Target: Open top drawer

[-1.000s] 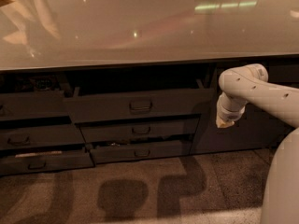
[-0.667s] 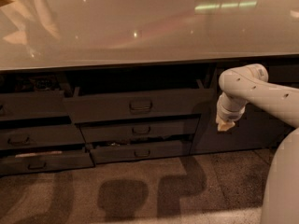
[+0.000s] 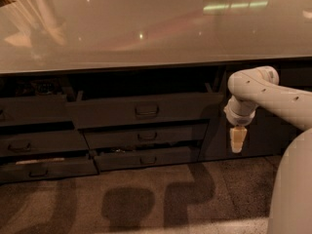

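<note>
A long, pale, glossy surface point(image 3: 146, 33) runs across the room, catching spots of ceiling light, and beneath it sit banks of dark grey drawers. The top drawer point(image 3: 107, 112) is in the middle bank, directly under the surface. It is wide and has a taller front than the ones below it, with a small dark loop handle point(image 3: 146, 110) at its centre. Its front stands forward of the cabinet, with a dark gap above it and its side walls angling back at each end, so it looks partly open. Two shallower drawers point(image 3: 146, 136) sit below it, and another stack of drawers point(image 3: 39, 143) stands to the left. From the right edge, the robot's white arm point(image 3: 273, 96) reaches in and bends downward. Its claw point(image 3: 236, 139), pale and cream-coloured, points straight down toward the floor point(image 3: 146, 204). The claw hangs in front of the dark cabinet front just to the right of the drawers. It is level with the shallower drawers, lower than the top drawer's handle and well apart from it. I cannot tell whether the claw is open or closed, and it appears to touch nothing. Dark shadows lie across the speckled brown floor.
</note>
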`<state>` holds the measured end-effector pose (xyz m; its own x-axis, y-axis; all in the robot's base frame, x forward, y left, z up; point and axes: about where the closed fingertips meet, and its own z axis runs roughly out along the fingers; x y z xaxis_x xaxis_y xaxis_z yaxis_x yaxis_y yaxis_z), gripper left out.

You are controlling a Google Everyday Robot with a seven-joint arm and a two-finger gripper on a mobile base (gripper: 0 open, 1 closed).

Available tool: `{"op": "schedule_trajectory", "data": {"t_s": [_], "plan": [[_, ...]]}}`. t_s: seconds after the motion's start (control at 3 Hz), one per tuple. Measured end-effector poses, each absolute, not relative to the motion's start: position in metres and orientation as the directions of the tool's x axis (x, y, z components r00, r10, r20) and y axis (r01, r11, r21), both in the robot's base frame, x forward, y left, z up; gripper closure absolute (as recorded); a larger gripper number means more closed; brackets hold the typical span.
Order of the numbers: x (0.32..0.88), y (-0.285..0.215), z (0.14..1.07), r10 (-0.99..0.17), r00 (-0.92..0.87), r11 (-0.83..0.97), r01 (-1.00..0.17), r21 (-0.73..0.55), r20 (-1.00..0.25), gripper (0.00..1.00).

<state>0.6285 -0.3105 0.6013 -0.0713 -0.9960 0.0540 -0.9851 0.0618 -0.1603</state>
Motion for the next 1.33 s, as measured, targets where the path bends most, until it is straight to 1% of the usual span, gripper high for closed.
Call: {"op": "schedule_trajectory", "data": {"t_s": [0.67, 1.0, 1.33], "plan": [[0.632, -0.282, 0.606, -0.996, -0.028, 0.013, -0.986, -0.165, 0.085, 0.00], [0.645, -0.206, 0.624, -0.988, 0.076, -0.106, -0.967, -0.233, 0.132, 0.00], [0.624, -0.139, 0.601, -0.944, 0.197, -0.254, -0.946, -0.201, 0.266, 0.00]]}}
